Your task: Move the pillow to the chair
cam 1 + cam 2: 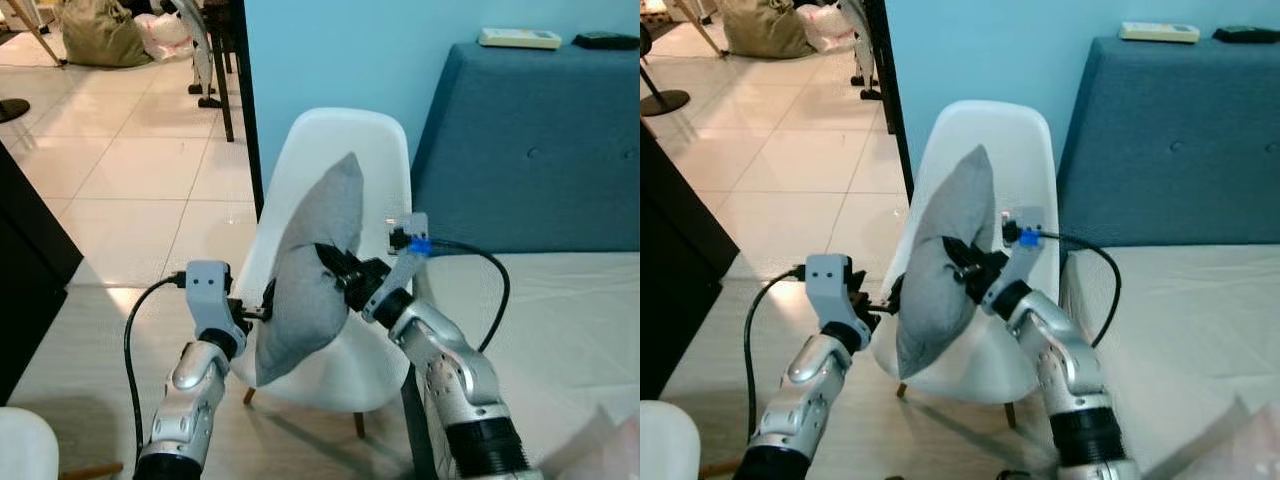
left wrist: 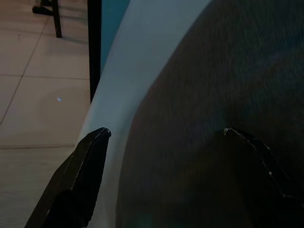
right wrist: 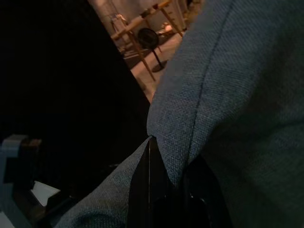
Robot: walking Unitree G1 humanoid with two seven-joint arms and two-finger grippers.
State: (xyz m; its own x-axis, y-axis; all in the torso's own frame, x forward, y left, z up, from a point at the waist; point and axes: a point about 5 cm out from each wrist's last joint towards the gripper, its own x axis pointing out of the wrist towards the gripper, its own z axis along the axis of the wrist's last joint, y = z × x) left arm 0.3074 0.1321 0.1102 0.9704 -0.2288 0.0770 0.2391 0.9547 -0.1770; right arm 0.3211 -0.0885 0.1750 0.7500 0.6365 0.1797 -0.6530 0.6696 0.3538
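A grey pillow (image 1: 315,260) stands on edge over the seat of a white plastic chair (image 1: 340,135), leaning towards its backrest. My right gripper (image 1: 335,268) is shut on a pinched fold of the pillow's right face; the right wrist view shows the grey fabric (image 3: 237,85) bunched over the dark fingers (image 3: 152,190). My left gripper (image 1: 262,308) is at the pillow's lower left edge. In the left wrist view its fingers (image 2: 90,161) are spread open, one beside the chair's white rim and the other lying against the pillow (image 2: 228,95).
A blue upholstered headboard (image 1: 530,150) and a white mattress (image 1: 560,320) are right of the chair. A remote (image 1: 519,38) lies on top of the headboard. A dark cabinet (image 1: 30,250) stands at the left, black table legs (image 1: 225,90) behind, and tiled floor (image 1: 130,180) between.
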